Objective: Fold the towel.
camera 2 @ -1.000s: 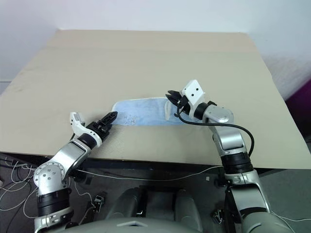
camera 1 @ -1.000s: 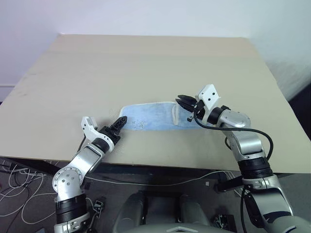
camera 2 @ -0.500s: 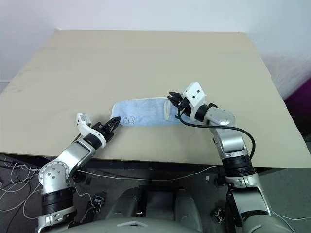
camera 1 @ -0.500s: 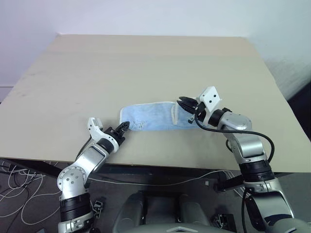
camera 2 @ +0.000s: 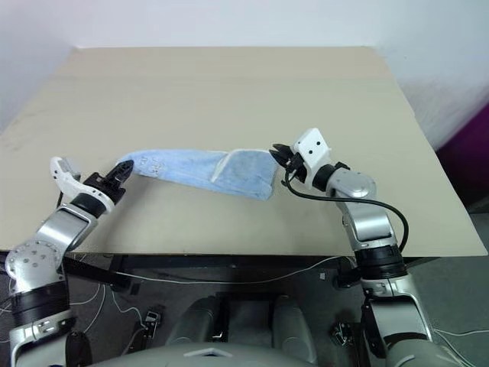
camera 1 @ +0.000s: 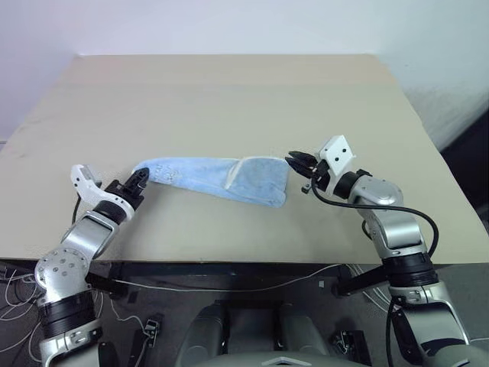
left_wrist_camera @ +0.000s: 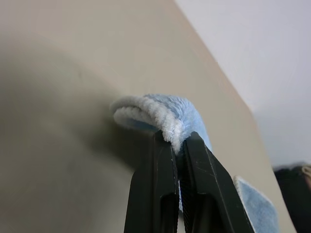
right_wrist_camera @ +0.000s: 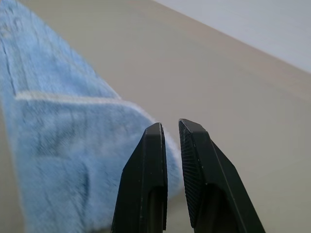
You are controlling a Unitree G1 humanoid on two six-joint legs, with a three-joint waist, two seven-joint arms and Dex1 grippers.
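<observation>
Between the two hands, light blue soft terry towel [camera 1: 221, 177] hung limp, sagging over beige worktop [camera 1: 229, 99]. Left hand [camera 1: 140, 178] pinched its left end; right hand [camera 1: 295, 160] hovered empty by its right corner. Light, floppy: best gripped at hems.

Table [camera 1: 229, 92]: broad, flat, pale beige top with a plain matte surface, its near edge running straight across the front and its far edge meeting a white wall. Faint lengthwise banding showed across the far half.

Towel [camera 1: 221, 177]: light blue terry cloth with whitish hems, stretched in a long band near the front edge, running from about 9 o'clock to 3 o'clock of the tabletop's centre-front, its 3 o'clock end wider and drooping onto the surface.
</observation>
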